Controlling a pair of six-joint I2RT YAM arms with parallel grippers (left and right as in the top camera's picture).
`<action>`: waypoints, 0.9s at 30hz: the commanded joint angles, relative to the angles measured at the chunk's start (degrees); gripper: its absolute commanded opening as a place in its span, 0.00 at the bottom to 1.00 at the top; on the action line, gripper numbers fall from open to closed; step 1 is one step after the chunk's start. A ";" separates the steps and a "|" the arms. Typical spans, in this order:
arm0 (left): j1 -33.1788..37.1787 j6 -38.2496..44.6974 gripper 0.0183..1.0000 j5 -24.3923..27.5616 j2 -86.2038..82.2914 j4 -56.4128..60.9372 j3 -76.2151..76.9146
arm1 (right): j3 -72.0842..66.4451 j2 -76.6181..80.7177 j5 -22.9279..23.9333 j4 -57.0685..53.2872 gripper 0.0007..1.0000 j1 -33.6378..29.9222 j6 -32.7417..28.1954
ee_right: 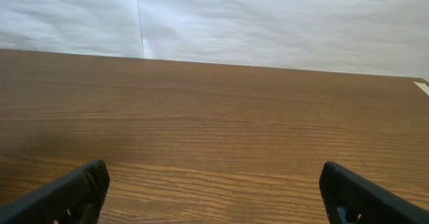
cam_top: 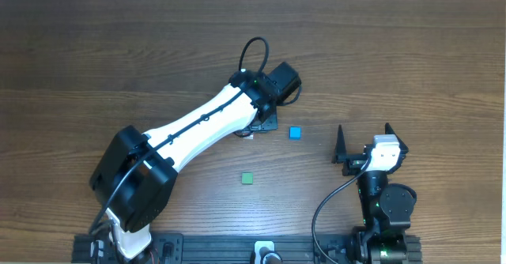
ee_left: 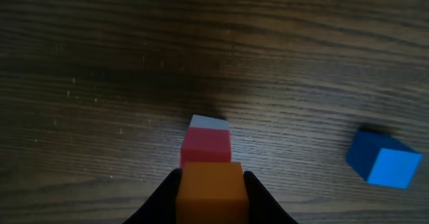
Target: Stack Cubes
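Observation:
An orange cube (ee_left: 210, 190) sits between the fingers of my left gripper (ee_left: 212, 197), which is shut on it. Just past it a red cube (ee_left: 206, 146) rests on a white cube (ee_left: 209, 123) on the table, and the orange cube hangs close to the red one. From above, my left gripper (cam_top: 265, 120) lies mid-table and covers this stack. A blue cube (cam_top: 295, 132) (ee_left: 383, 158) lies on the wood just right of the gripper. A green cube (cam_top: 247, 179) sits nearer the front. My right gripper (cam_top: 364, 141) rests open at the right, its fingers (ee_right: 74, 190) spread wide over bare wood.
The wooden table (cam_top: 118, 50) stretches wide to the back and left. In the right wrist view a white wall (ee_right: 268, 23) stands behind the table's far edge.

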 commanded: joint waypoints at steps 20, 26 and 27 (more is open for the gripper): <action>0.37 -1.70 0.14 -2.23 -2.49 2.78 -2.78 | -0.48 -0.52 -0.48 0.15 0.99 -0.26 -0.02; 0.37 -1.70 0.15 -2.54 -2.49 2.73 -2.78 | -0.48 -0.52 -0.48 0.15 0.99 -0.26 -0.02; 0.37 -1.70 0.15 -2.54 -2.49 2.73 -2.78 | -0.48 -0.52 -0.48 0.15 0.99 -0.26 -0.02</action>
